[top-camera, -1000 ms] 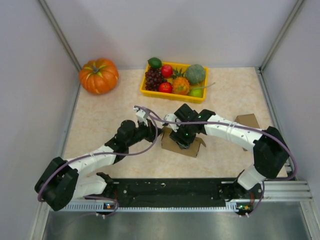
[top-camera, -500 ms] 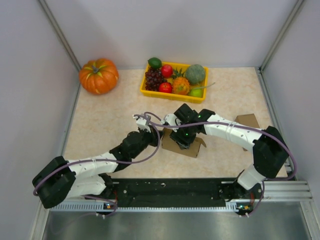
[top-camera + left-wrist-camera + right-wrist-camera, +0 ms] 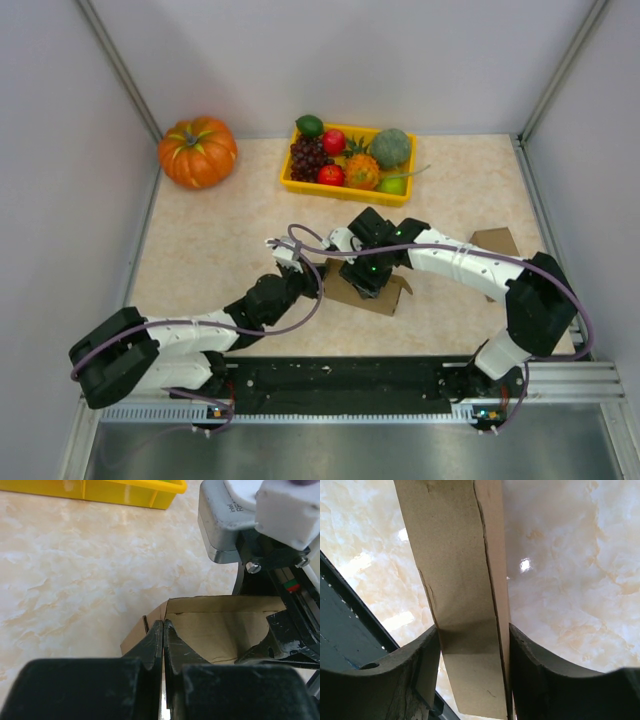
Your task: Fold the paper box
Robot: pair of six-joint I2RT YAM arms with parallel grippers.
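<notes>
- While we are looking down from the top camera, the paper box (image 3: 385, 296) is lying at the middle of the frame on the table (image 3: 220, 220). Its long axis is running from upper left to lower right.
- We are finding the right gripper (image 3: 474, 647) holding the box across its whole width, a finger pressing each outer side; only the right wrist view is showing this.
- We are seeing the left gripper (image 3: 163, 627) with its fingers pressed together on nothing, its tip sitting just at the box's left corner.
- Only the left wrist view is revealing the box's hollow inside, opening upward.
- Only the top view is taking in the pumpkin (image 3: 197, 151) at upper left.
</notes>
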